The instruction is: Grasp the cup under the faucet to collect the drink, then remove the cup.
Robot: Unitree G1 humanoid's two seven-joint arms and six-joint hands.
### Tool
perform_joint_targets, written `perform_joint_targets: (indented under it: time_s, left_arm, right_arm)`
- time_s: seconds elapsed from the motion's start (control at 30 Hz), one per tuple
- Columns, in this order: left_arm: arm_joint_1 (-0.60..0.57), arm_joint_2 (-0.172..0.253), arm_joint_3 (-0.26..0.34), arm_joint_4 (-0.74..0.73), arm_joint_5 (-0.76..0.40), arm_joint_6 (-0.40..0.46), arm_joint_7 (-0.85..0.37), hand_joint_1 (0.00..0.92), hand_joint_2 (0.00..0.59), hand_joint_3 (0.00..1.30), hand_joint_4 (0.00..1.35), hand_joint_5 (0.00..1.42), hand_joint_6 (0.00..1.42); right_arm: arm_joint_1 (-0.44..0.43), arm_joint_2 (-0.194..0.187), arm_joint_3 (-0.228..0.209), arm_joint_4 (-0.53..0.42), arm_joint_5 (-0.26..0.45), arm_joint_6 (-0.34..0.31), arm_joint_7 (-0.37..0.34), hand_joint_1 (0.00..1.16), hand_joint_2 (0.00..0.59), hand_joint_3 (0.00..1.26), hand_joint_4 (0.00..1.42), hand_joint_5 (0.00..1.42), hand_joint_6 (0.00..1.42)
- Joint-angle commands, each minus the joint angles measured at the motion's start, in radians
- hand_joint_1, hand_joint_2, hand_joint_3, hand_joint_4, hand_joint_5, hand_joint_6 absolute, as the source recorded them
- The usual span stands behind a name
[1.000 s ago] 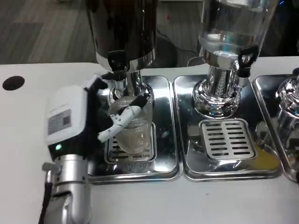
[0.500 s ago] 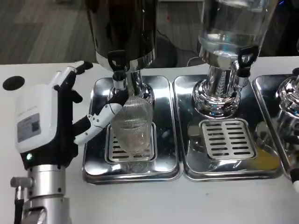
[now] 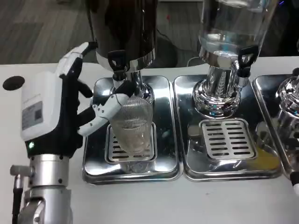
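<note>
Cup (image 3: 134,125) stands upright on the left drip tray's (image 3: 96,164) grate under the dark dispenser's faucet (image 3: 118,63), just right of my left hand (image 3: 56,112), which is spread, grasping nothing, lower fingers (image 3: 100,113) at its left wall.

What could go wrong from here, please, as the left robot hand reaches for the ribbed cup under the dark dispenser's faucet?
The left robot hand is open beside the cup, with one finger at its wall. A push before the fingers wrap around could tip the cup or slide it off the grate.

The faucet sits just above the rim. Lifting straight up might knock the cup against it.

The cup holds some pale liquid. A jerky withdrawal may spill it onto the tray.
</note>
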Motion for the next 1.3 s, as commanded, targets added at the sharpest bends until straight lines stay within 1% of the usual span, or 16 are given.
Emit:
perform_joint_targets:
  time_s: [0.03,0.17,0.33,0.47,0.67,1.07,1.3]
  left_arm:
    - [-0.018,-0.010,-0.001,-0.019,-0.011,-0.004,-0.035,0.046,0.064,0.24,0.19,0.77,1.00]
    - [-0.026,-0.009,-0.008,-0.022,-0.009,-0.013,-0.063,0.056,0.062,0.24,0.19,0.78,1.01]
    - [-0.028,-0.013,-0.016,-0.024,-0.008,-0.028,-0.069,0.063,0.066,0.29,0.24,0.85,1.05]
    - [-0.038,-0.017,-0.019,-0.027,-0.008,-0.038,-0.081,0.064,0.066,0.29,0.24,0.85,1.07]
    - [-0.039,-0.026,-0.019,-0.036,-0.010,-0.043,-0.099,0.064,0.072,0.33,0.29,0.89,1.09]
    - [0.014,-0.027,-0.020,-0.055,-0.017,-0.058,-0.108,0.064,0.073,0.39,0.37,0.92,1.14]
    - [0.050,-0.026,-0.020,-0.066,-0.023,-0.067,-0.108,0.064,0.073,0.39,0.37,0.93,1.15]
  right_arm:
    - [0.007,-0.001,-0.010,-0.007,0.013,-0.008,0.008,0.42,0.412,0.22,0.09,0.08,0.00]
    - [0.004,-0.003,-0.012,-0.009,0.021,-0.009,0.011,0.42,0.412,0.22,0.09,0.08,0.00]
    - [0.004,-0.003,-0.012,-0.007,0.022,-0.010,0.011,0.42,0.412,0.22,0.09,0.08,0.00]
    - [0.003,-0.002,-0.012,-0.002,0.023,-0.013,0.010,0.42,0.412,0.22,0.09,0.08,0.00]
    - [0.003,-0.002,-0.014,-0.002,0.029,-0.015,0.011,0.42,0.412,0.22,0.09,0.08,0.00]
    - [0.011,0.000,-0.016,-0.012,0.038,-0.022,0.011,0.42,0.408,0.21,0.09,0.08,0.00]
    - [0.013,0.003,-0.013,-0.017,0.040,-0.022,0.014,0.42,0.405,0.21,0.09,0.08,0.00]
